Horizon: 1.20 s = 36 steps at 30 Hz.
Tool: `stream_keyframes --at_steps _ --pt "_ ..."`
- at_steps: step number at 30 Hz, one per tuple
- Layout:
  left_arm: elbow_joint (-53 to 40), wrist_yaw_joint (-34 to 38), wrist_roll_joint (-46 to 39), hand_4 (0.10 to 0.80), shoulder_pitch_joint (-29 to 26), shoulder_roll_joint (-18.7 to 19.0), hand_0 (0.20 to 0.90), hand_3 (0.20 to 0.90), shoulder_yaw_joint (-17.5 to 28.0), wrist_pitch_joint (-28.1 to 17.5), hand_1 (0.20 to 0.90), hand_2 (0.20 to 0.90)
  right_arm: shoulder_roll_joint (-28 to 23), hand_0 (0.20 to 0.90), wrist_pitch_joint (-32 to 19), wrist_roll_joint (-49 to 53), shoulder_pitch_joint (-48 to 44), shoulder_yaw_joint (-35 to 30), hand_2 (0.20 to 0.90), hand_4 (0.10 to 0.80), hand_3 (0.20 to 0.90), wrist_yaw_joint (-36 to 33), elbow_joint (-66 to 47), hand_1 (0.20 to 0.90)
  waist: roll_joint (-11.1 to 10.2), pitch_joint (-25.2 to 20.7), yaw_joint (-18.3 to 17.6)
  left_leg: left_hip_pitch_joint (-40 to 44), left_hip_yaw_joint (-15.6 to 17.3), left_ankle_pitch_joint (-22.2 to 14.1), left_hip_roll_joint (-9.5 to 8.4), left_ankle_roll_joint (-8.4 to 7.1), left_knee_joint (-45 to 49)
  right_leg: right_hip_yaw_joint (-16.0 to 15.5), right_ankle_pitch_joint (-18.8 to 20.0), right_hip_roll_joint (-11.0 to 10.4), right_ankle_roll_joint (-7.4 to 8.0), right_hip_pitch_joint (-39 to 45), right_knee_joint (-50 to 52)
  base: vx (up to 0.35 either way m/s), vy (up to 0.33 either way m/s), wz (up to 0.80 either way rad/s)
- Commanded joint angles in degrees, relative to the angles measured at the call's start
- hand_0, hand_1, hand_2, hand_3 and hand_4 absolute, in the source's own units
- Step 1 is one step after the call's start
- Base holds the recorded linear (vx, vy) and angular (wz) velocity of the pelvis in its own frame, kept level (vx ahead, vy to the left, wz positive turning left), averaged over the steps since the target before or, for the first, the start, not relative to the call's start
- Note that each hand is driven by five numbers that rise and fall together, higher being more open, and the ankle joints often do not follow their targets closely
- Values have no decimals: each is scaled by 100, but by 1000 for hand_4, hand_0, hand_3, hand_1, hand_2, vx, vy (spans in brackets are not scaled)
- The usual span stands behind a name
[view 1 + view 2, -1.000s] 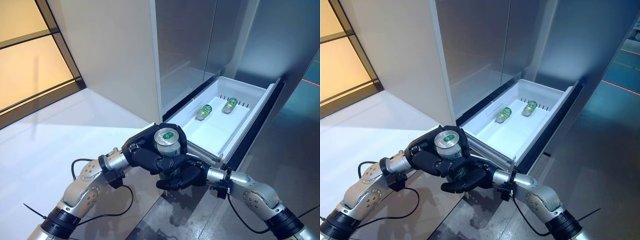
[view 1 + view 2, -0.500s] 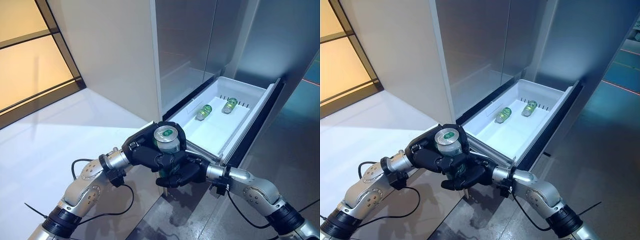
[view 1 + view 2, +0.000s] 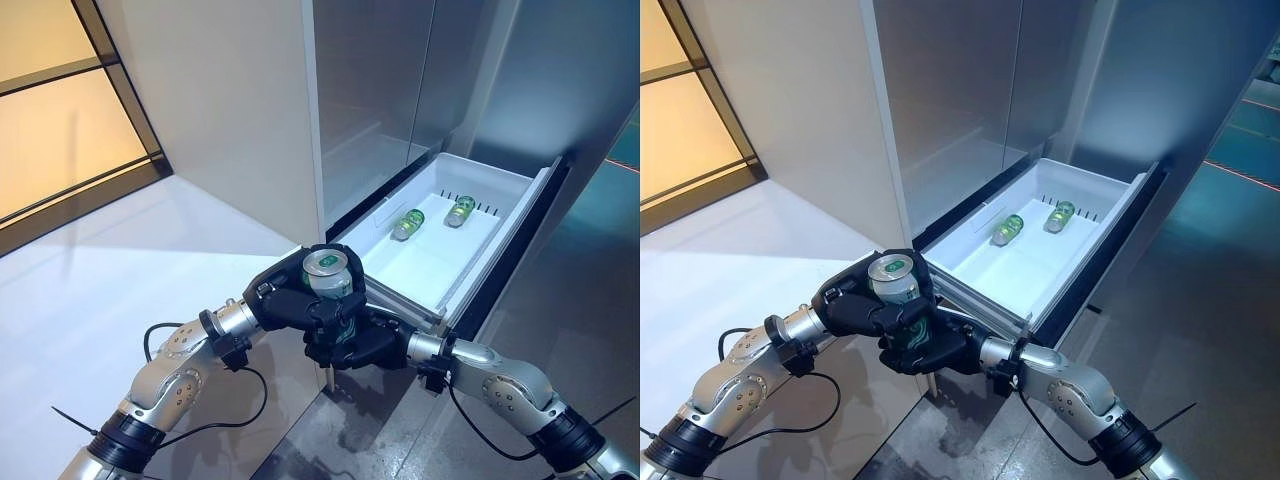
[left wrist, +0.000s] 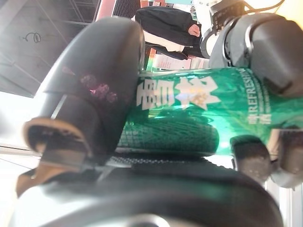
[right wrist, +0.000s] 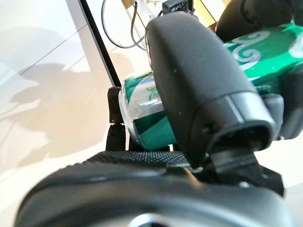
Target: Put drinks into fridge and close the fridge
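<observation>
A green can [image 3: 331, 273] with a silver top stands upright between both hands, in front of the open drawer's near corner. My left hand [image 3: 285, 303] is curled round its upper part; in the left wrist view the thumb [image 4: 94, 85] wraps the can [image 4: 189, 109]. My right hand [image 3: 356, 344] is curled round its lower part from below; in the right wrist view the thumb [image 5: 199, 80] lies across the can [image 5: 142, 109]. The white fridge drawer [image 3: 505, 228] is pulled out. Green cans [image 3: 407, 223] lie on their sides at its back.
The fridge's steel doors [image 3: 380, 90] rise above the drawer. A pale wall panel [image 3: 220, 110] stands to the left, with a dark-framed window [image 3: 60, 120] beyond it. A white table top lies to the left, a grey floor [image 3: 590, 320] to the right.
My right hand has moved up and in and closed round the can's lower part. The can has shifted slightly up and toward the drawer with both hands.
</observation>
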Motion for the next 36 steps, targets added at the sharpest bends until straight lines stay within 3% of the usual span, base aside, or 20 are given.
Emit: stream_keyframes --at_steps 1,3,4,5,6,7,15,20,27,31,36 --pt "-234 -123 -23 100 -1069 -264 300 200 -149 -613 300 300 690 300 -356 954 -791 -401 300 100 200 -245 -333 300 -166 -334 25 5 -265 -411 -311 129 136 -175 -510 6 297 -11 435 0 0 0" --pt "-222 -112 -5 100 -1072 -246 300 200 -155 -644 300 300 644 300 -380 907 -800 -414 300 100 200 -270 -314 300 -167 -334 19 6 -265 -406 -315 129 127 -168 -502 7 298 -13 428 0 0 0" --pt "-210 -132 2 199 -1082 -225 385 299 -150 -668 385 385 613 300 -386 891 -816 -430 300 100 200 -287 -304 300 -170 -332 18 6 -261 -407 -315 130 127 -168 -500 6 298 -13 426 0 0 0" --pt "-210 -137 7 245 -1081 -218 425 345 -154 -686 425 425 603 300 -399 873 -824 -427 300 100 200 -297 -295 300 -171 -331 17 7 -260 -408 -314 130 127 -166 -499 6 298 -14 427 0 0 0" --pt "-209 -134 29 429 -1081 -206 582 529 -153 -716 582 582 582 300 -401 854 -845 -437 300 100 200 -332 -290 300 -174 -332 16 8 -258 -409 -313 129 126 -162 -498 5 298 -13 424 0 0 0" --pt "-217 -140 31 800 -1087 -168 900 900 -138 -754 900 900 533 300 -401 861 -879 -460 300 100 200 -360 -277 300 -179 -331 17 11 -254 -411 -311 128 126 -164 -497 5 300 -10 423 0 0 0" --pt "-305 97 -26 800 -1163 -61 900 900 -18 -1423 900 900 370 300 -480 784 -982 -612 300 100 200 -545 -246 300 -200 -342 10 5 -249 -408 -305 123 117 -153 -497 14 297 -22 421 0 0 0" --pt "-493 649 114 800 -1120 -157 900 900 282 -2257 900 900 343 300 -782 122 -1003 -859 300 100 200 -693 -191 300 -231 -348 21 3 -270 -407 -293 110 109 -141 -512 24 284 -23 428 0 0 0" --pt "-717 1119 322 800 -979 -366 900 900 711 -2823 900 900 219 300 -1142 -427 -1114 -1371 300 100 200 -1082 -182 300 -294 -356 51 -68 -318 -381 -285 103 115 -155 -503 39 251 -90 462 -15 -7 0" --pt "-758 1390 369 800 -931 -510 900 900 864 -2872 900 900 186 300 -1392 -618 -1291 -1637 300 100 200 -1393 -144 300 -312 -335 59 -77 -342 -391 -282 94 132 -163 -516 44 242 -95 487 0 0 0" --pt "-699 1510 557 800 -888 -690 900 900 806 -2281 900 900 251 300 -1644 -859 -1472 -1845 300 100 200 -1826 -138 300 -312 -313 71 -76 -372 -416 -286 94 157 -184 -533 53 241 -98 516 0 0 0"
